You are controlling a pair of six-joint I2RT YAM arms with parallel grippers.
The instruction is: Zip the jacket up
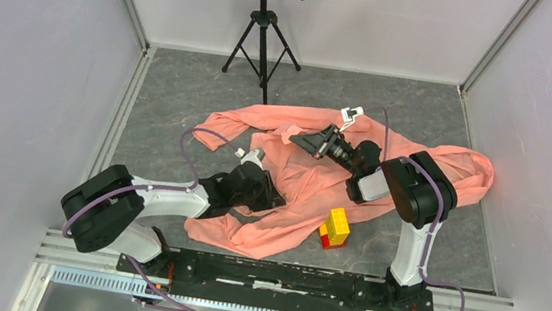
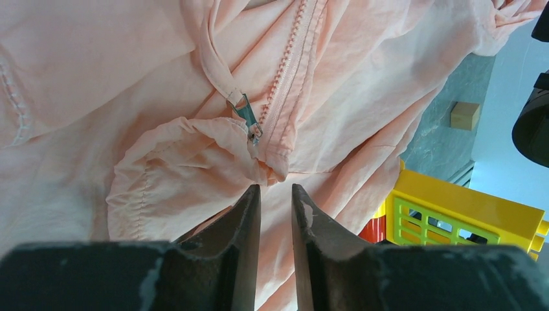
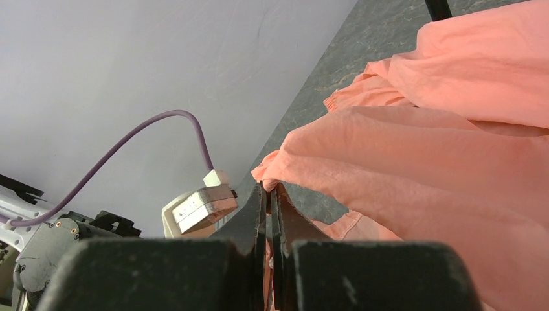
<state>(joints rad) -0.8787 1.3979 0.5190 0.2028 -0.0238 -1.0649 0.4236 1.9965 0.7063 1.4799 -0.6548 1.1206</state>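
Observation:
The salmon-pink jacket [image 1: 310, 181] lies crumpled across the middle of the table. In the left wrist view its zipper line [image 2: 288, 58] runs down to a metal slider with a pull tab [image 2: 246, 113]. My left gripper [image 2: 276, 194] is narrowly open just below the slider. Its tips are at the folded lower end of the zipper, with nothing clamped between them. In the top view it lies low on the jacket's near-left part [image 1: 274, 199]. My right gripper [image 3: 267, 189] is shut on a fabric edge of the jacket [image 3: 401, 149] and holds it lifted at the far middle [image 1: 298, 137].
A yellow-and-red block stack [image 1: 335, 227] stands at the jacket's near right edge, and it also shows in the left wrist view [image 2: 453, 214]. A small tan block [image 2: 465, 115] lies on the table. A black tripod stand [image 1: 261, 38] is at the back. Walls close in both sides.

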